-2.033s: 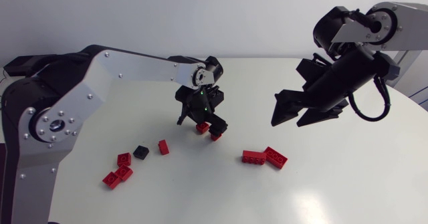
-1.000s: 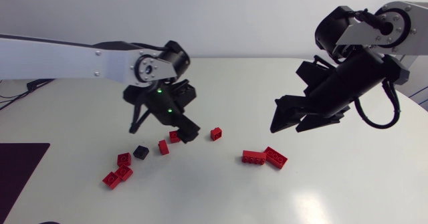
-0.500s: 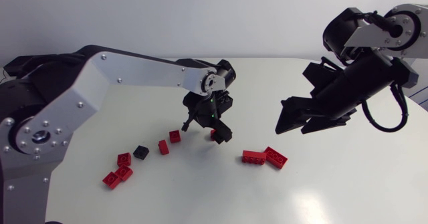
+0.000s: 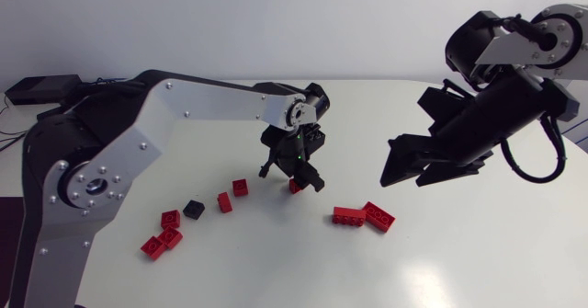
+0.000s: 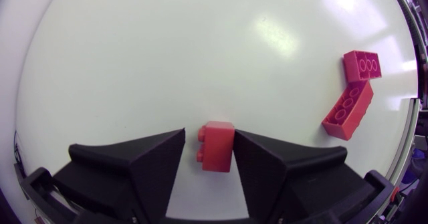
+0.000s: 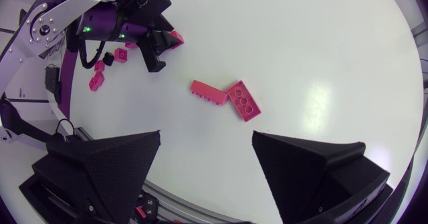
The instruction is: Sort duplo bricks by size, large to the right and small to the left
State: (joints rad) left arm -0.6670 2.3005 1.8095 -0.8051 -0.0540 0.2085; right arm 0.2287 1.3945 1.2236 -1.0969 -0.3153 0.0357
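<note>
Red small brick [image 5: 217,147] sits on the table between the left gripper [image 5: 208,138]'s spread, unclenched fingers, near the large brick pair [image 4: 363,216]. This looks like the grasping step: the jaws must close, then carry it leftward from that pair. Right gripper [image 6: 206,136] hangs released above the pair.

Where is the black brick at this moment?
In the head view, the black brick lies left of centre, between a small red brick and a cluster of red bricks.

One small red brick [image 5: 217,146] lies mid-table; two large red bricks [image 4: 349,216] touch, rightward; other small bricks [image 4: 171,220], one black, scattered left.
</note>
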